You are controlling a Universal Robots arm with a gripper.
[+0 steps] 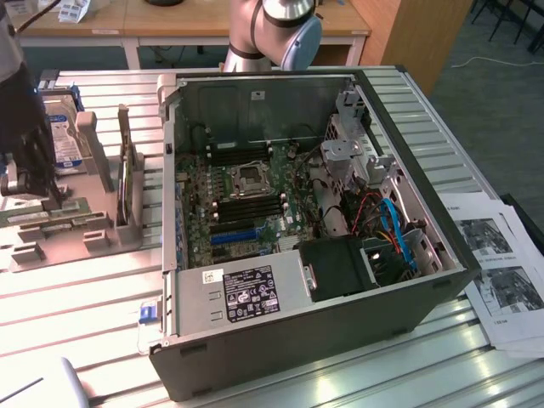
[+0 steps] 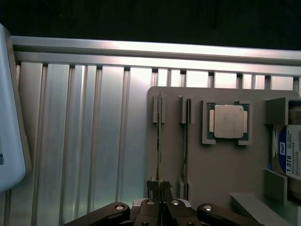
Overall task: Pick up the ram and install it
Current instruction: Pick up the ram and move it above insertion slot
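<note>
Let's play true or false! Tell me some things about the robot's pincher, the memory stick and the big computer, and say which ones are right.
1. The gripper is closed on the ram. True.
2. The ram sits in the motherboard. False: it is held just above the grey holder, outside the computer.
3. A square processor chip lies in that same grey holder. True.
4. The computer case is shut. False: its side is open, so the motherboard shows inside.
</note>
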